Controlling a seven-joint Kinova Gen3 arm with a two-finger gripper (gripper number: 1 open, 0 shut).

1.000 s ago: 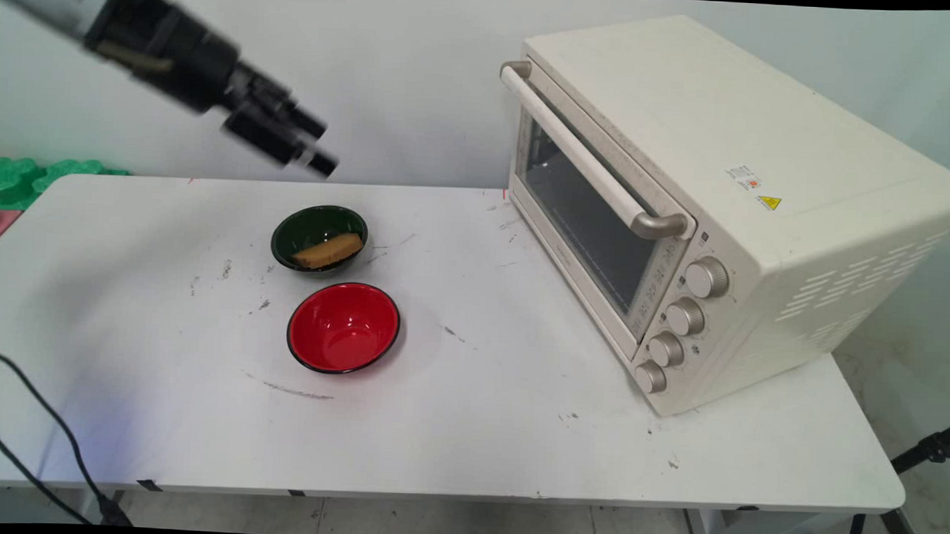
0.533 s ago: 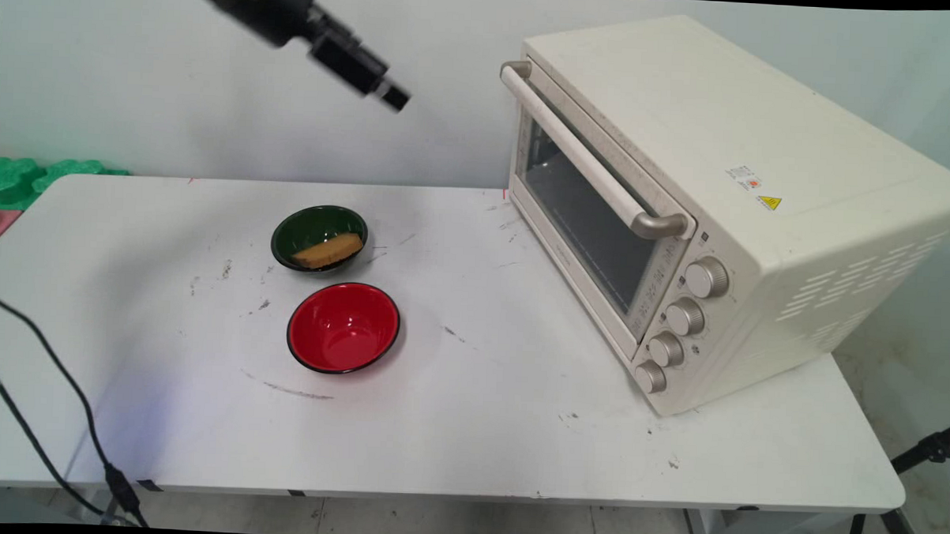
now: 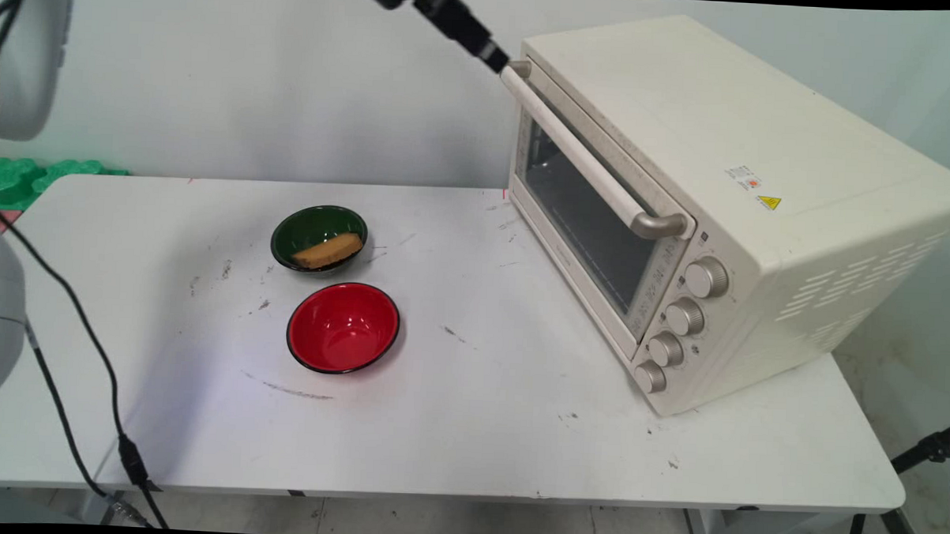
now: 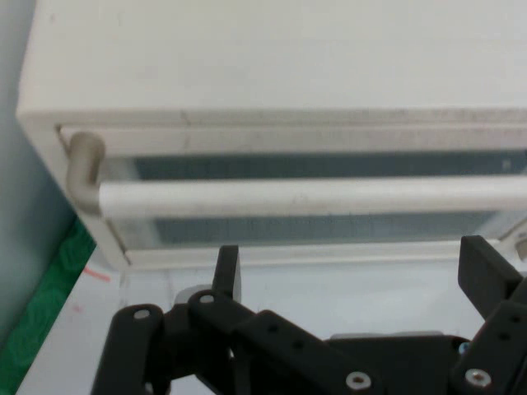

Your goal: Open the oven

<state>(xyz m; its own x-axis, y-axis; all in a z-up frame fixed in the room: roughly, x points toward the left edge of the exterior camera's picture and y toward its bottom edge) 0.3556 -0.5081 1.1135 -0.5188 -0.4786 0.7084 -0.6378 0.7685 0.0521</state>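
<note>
The white desk (image 3: 477, 425), scuffed with dark marks, stands against a pale wall. The oven (image 3: 723, 189) bears a yellow warning sticker (image 3: 769, 202). The tool (image 4: 350, 276), spread wide, hangs near the oven's handle (image 4: 305, 196).

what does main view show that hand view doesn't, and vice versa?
Main view only: the green bowl holding a brown piece of food, the empty red bowl nearer the camera, the oven's four knobs, its warning sticker and its side vents.
Hand view only: the pincer with its fingers spread open just short of the handle, and the gap behind the bar.
Both: the cream toaster oven, shut, its white handle bar and the white table.
</note>
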